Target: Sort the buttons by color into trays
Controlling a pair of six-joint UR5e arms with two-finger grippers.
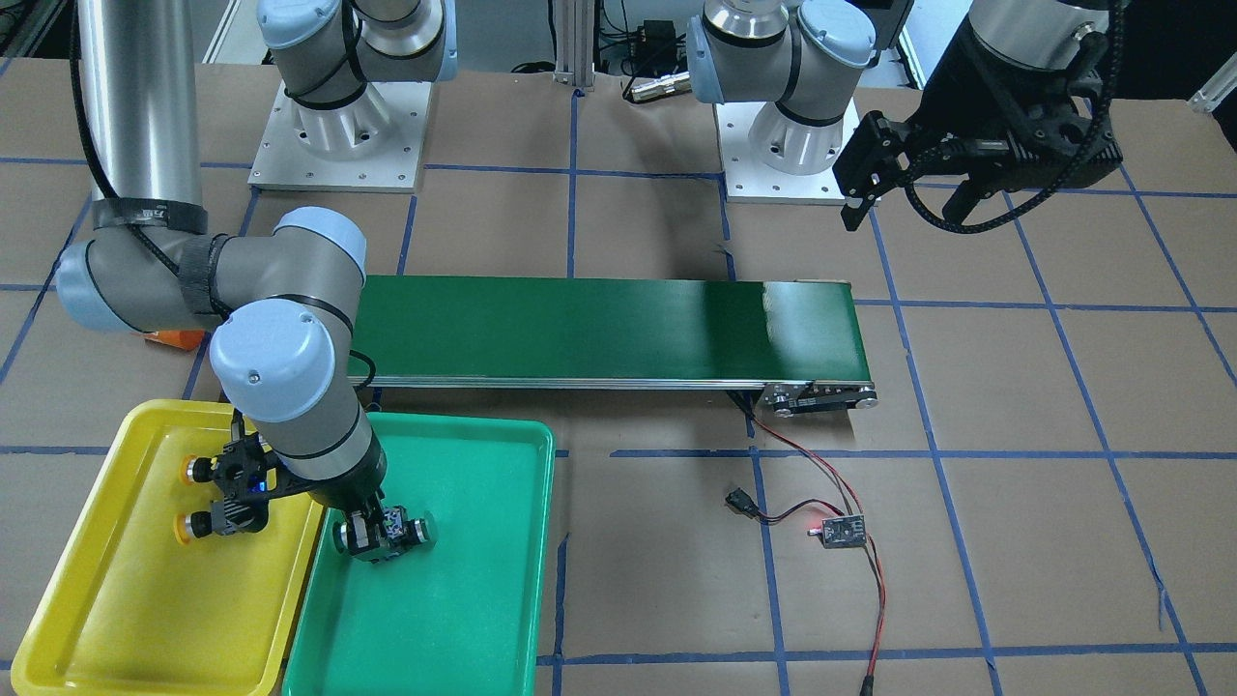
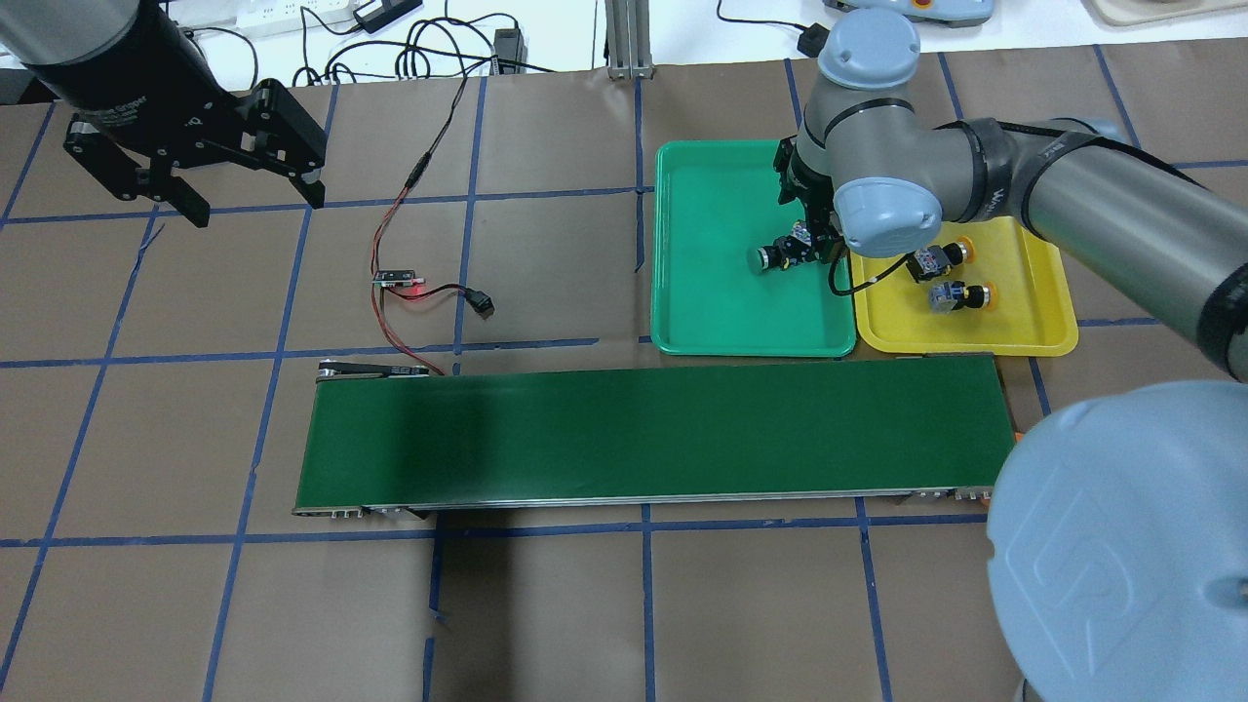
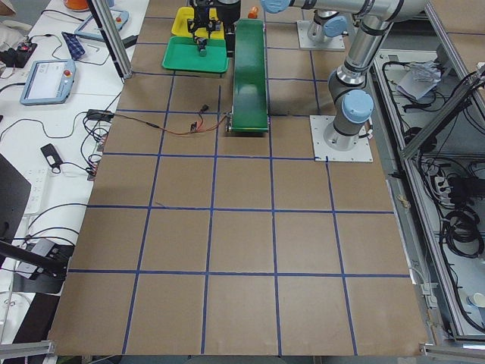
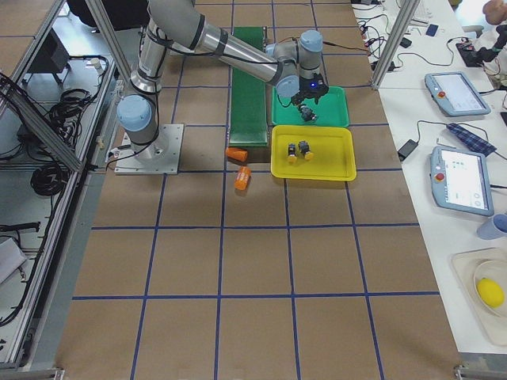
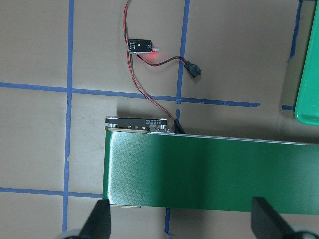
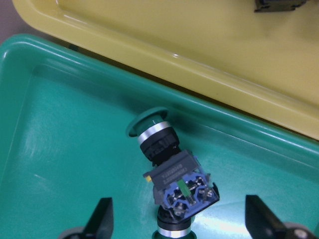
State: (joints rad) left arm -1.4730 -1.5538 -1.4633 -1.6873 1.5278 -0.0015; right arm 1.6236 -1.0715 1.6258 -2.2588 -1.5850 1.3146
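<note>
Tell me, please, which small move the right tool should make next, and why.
Probably raise the right tool straight up, out of the green tray. Its jaws stand open on either side of the green push-button, which lies on the tray floor, so it looks released; both yellow push-buttons lie in the yellow tray.

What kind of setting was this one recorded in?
Probably a robotics lab cell: arms bolted to base plates, a small conveyor belt on a tape-gridded table, and teach pendants alongside.
</note>
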